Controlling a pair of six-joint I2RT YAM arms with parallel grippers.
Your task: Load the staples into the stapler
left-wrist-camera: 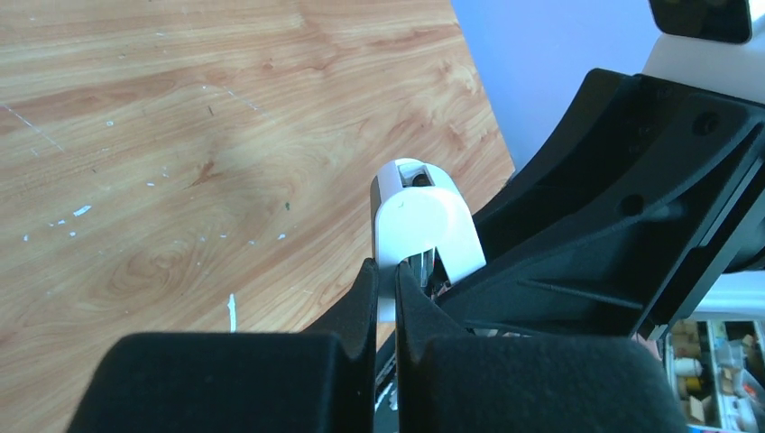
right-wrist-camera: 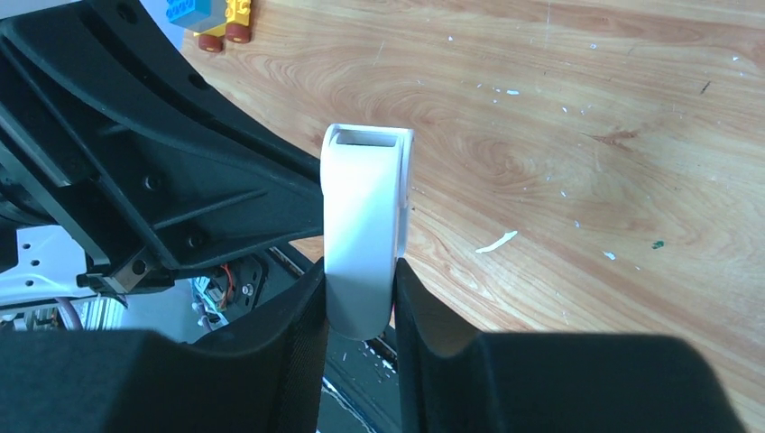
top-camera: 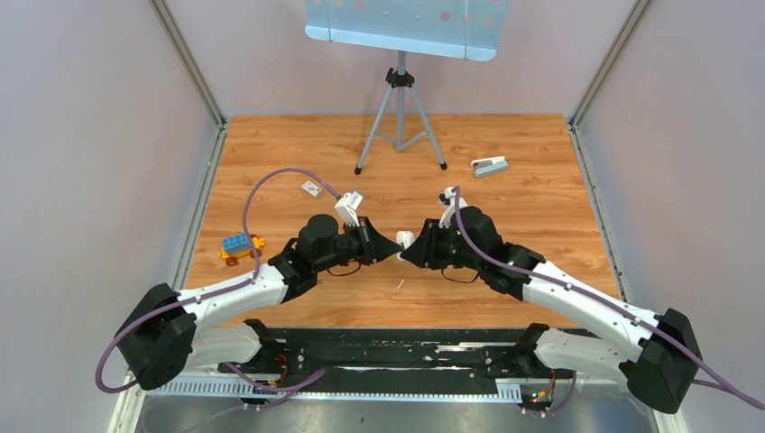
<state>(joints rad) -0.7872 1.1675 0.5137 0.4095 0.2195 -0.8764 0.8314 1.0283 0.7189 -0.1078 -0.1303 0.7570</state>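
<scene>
whitish stapler (right-wrist-camera: pixel 361 234) held mid-air, clamped in right gripper (right-wrist-camera: pixel 359 302) jaws, prob so left gripper (left-wrist-camera: pixel 386 302), jaws together pinching its thin edge, can work it above the surface (top-camera: pixel 541 198).

A wooden table (top-camera: pixel 541 216) is carrying everything. A blue and yellow toy block car (top-camera: pixel 240 246) is sitting well out to the left of the left pincer (top-camera: pixel 397 252), near the table's left edge. A small white carton (top-camera: pixel 312 188) is lying beyond that pincer and to its left, apart from the toy. A grey tripod (top-camera: pixel 400 117) is standing far beyond both pincers, almost straight ahead of the spot where the left one is meeting the right pincer (top-camera: pixel 403 253), and is holding up a pale blue panel (top-camera: pixel 406 25). A white scrap (top-camera: pixel 400 284) is lying on the wood just on the near side of the pincers.
</scene>
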